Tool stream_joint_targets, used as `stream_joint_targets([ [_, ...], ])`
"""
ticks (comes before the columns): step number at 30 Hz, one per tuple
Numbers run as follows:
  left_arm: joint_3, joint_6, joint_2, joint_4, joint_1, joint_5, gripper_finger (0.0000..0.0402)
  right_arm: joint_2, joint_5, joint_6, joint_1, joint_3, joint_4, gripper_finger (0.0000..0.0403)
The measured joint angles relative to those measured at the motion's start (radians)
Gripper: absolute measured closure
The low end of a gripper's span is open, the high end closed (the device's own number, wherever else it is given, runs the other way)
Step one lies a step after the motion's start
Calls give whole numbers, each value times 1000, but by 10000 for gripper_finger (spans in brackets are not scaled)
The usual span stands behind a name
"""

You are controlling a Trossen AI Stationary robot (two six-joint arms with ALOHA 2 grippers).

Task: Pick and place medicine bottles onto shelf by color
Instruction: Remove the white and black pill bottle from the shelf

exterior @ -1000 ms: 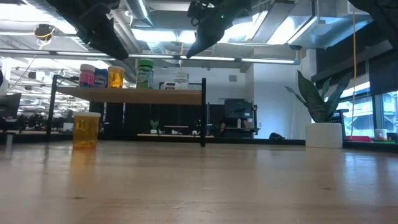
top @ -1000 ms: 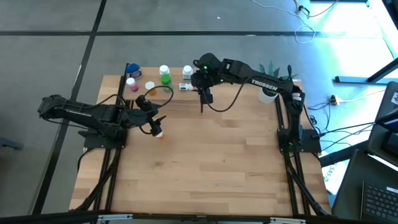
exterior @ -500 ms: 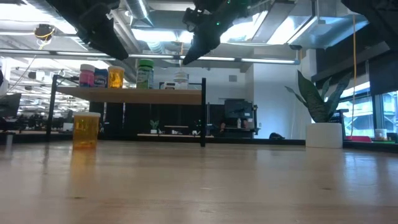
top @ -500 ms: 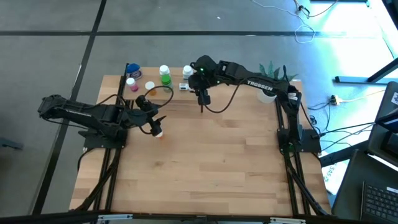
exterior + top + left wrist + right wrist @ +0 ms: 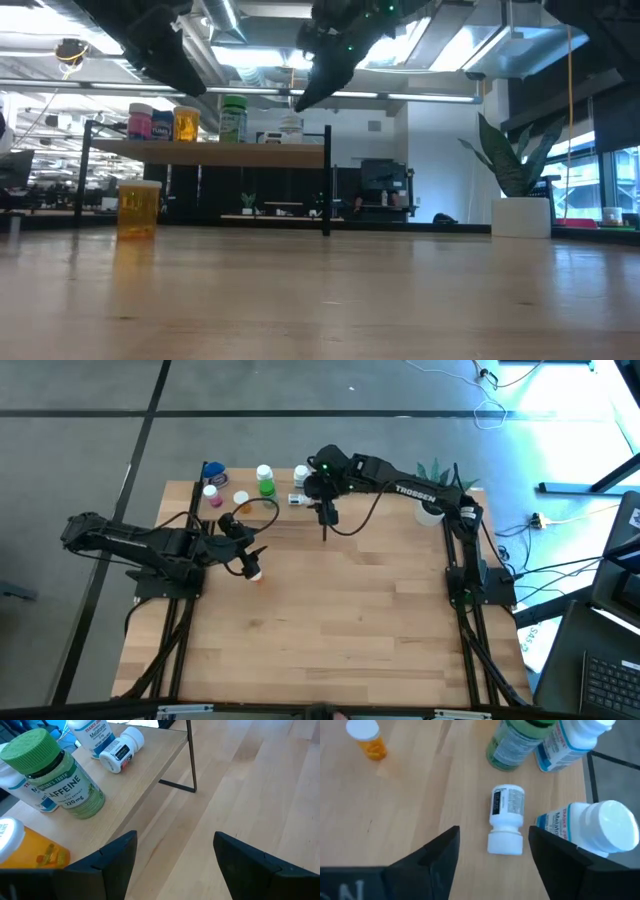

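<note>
**Right arm edges in over the shelf; one bottle left on the bench**

Since a second ago the right end effector (image 5: 325, 520) has shifted slightly toward the shelf's end, while the left arm and every bottle have stayed where they were.

Nearest in the low view, the orange bottle (image 5: 138, 209) stands alone on the bench (image 5: 320, 300), in front of the shelf. From above, its white cap sits just beside the left end effector (image 5: 248, 560), which hovers over the bench with its fingers apart and nothing between them; its wrist camera looks across the shelf's edge.

Farther back stands the shelf (image 5: 205, 154), on thin black posts. Upright on it are a pink bottle (image 5: 140, 122), a blue one (image 5: 162, 125), a second orange bottle (image 5: 186, 123) and a green bottle (image 5: 233, 118). Near the shelf's far end a small white bottle (image 5: 506, 819) lies on its side, with a taller white bottle (image 5: 585, 826) standing just beside it.

The right end effector hangs above that end, fingers spread and empty, the fallen white bottle showing between them in its wrist view.

By my reading the task is well along: most bottles are on the shelf, and the colours look loosely grouped. Still to do are lifting the orange bottle from the bench to join its match and, probably, righting the tipped white bottle.
</note>
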Motion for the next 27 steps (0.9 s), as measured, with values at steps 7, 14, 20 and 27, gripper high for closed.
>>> stream_joint_targets([
  [7, 0, -1, 0, 1, 0, 0, 145, 34, -5, -5, -20, 0, 3, 163],
  [14, 0, -1, 0, -1, 0, 1, 145, 61, 12, -5, -22, -1, 39, 163],
  [20, 0, 0, 0, -3, 0, 3, 145, 64, 13, -4, -25, -1, 60, 163],
  [27, 0, 0, 0, -3, 0, 4, 145, 73, 13, 11, -36, -1, 58, 163],
])
